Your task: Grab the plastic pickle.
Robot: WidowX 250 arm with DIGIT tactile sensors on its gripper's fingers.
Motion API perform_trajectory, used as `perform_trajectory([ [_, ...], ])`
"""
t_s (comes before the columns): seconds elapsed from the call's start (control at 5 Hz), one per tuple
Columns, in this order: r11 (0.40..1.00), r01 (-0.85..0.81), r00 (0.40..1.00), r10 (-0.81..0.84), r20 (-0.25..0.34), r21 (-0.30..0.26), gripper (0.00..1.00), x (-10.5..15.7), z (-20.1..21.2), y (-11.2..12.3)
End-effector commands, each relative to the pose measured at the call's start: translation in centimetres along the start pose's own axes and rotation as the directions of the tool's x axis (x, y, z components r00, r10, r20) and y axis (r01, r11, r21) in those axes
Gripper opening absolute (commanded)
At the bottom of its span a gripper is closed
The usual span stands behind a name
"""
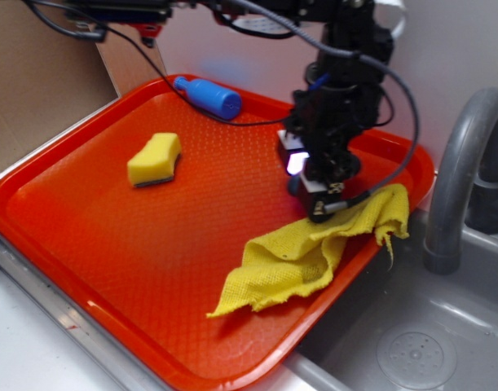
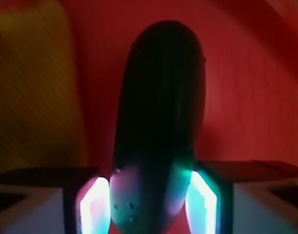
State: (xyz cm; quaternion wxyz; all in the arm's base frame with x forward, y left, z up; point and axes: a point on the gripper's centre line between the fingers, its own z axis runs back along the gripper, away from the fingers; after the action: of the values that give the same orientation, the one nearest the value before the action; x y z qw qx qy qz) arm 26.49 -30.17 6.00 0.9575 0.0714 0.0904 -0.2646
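Looks like we've got the pincer (image 2: 149, 204) clamped on the plastic pickle (image 2: 158, 122) over the tray (image 1: 85, 212); next up, lifting straight.

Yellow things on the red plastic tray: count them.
2: a yellow sponge at the tray's left, and a crumpled yellow cloth at its right edge. Nothing else yellow shows.

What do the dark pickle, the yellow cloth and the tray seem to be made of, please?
The pickle: smooth, slightly glossy moulded plastic, reflecting the finger lights. The yellow cloth: soft woven fabric, crumpled, with frayed edges. The tray: rigid orange-red plastic, apparently with a fine textured surface.
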Motion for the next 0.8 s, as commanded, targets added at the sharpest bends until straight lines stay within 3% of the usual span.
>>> perform_trajectory([
  [0.0, 0.926, -0.339, 0.913, 0.367, 0.180, -0.169, 0.00, -10.2, 8.9, 3.7],
  [0.2, 0.847, -0.504, 0.821, 0.531, 0.212, -0.169, 0.00, -14.4, 11.2, 5.9],
  [0.4, 0.775, -0.599, 0.741, 0.632, 0.228, -0.201, 0.00, -17.3, 12.9, 8.2],
  [0.6, 0.705, -0.684, 0.647, 0.706, 0.289, -0.189, 0.00, -19.2, 14.2, 9.3],
])
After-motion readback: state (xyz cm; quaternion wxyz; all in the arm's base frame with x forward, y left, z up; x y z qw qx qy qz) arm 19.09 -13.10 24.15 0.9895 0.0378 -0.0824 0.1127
